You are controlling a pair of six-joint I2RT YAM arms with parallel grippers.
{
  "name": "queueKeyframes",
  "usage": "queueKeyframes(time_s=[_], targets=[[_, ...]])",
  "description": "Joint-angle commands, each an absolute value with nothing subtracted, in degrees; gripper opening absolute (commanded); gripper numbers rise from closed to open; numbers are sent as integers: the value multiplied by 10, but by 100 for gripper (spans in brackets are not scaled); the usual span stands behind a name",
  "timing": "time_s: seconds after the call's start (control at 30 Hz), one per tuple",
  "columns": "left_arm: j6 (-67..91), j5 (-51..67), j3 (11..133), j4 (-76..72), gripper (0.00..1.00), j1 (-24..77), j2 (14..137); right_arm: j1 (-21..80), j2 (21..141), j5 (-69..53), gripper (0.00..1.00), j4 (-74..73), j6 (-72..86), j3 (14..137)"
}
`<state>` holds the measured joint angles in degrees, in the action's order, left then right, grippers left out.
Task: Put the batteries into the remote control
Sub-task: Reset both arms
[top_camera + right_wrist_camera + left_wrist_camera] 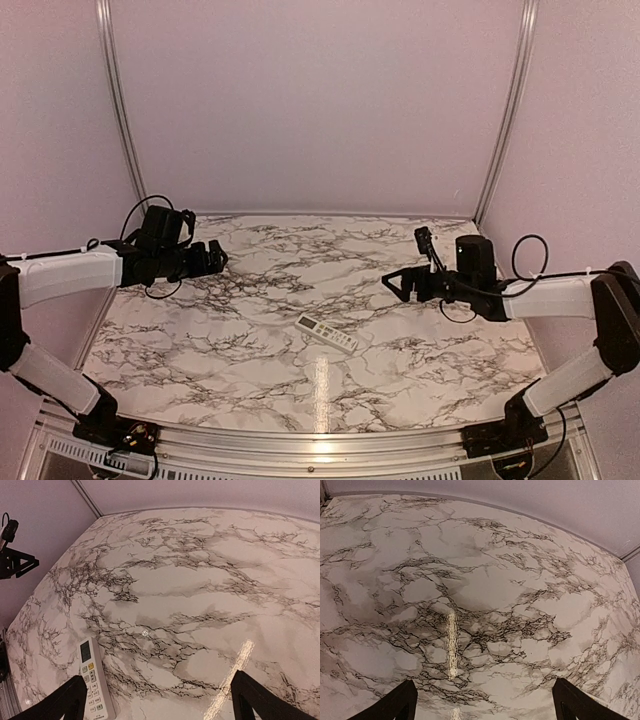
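Remote [327, 335] is lying buttons-up on the table [200, 340], toward the near edge. I'm holding the left gripper [213, 258] wide open, well off to its left, and the right gripper [397, 283] open too, nearer. I'm seeing no batteries anywhere. Flipping the remote risks it skidding on the slick top. Nothing is blocking either approach.

The counter [250, 330] has a marble-patterned surface, white with dark veins, smooth and glossy enough to carry a bright streak of reflected light. The remote control [327, 335] looks like smooth white plastic. The walls [320, 100] are matt and pale. The corner rails [118, 100] look like bare silvery metal. The arm shells [70, 272] are smooth white, with matt black joints.
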<state>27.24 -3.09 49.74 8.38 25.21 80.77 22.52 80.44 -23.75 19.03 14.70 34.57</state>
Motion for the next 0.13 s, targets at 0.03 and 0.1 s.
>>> queueKeyframes(time_s=[0.03, 0.1], targets=[[267, -40, 496, 44, 99, 251, 809, 221, 797, -229, 99, 236, 160, 348], [265, -41, 501, 46, 99, 251, 807, 221, 797, -230, 99, 235, 159, 350]])
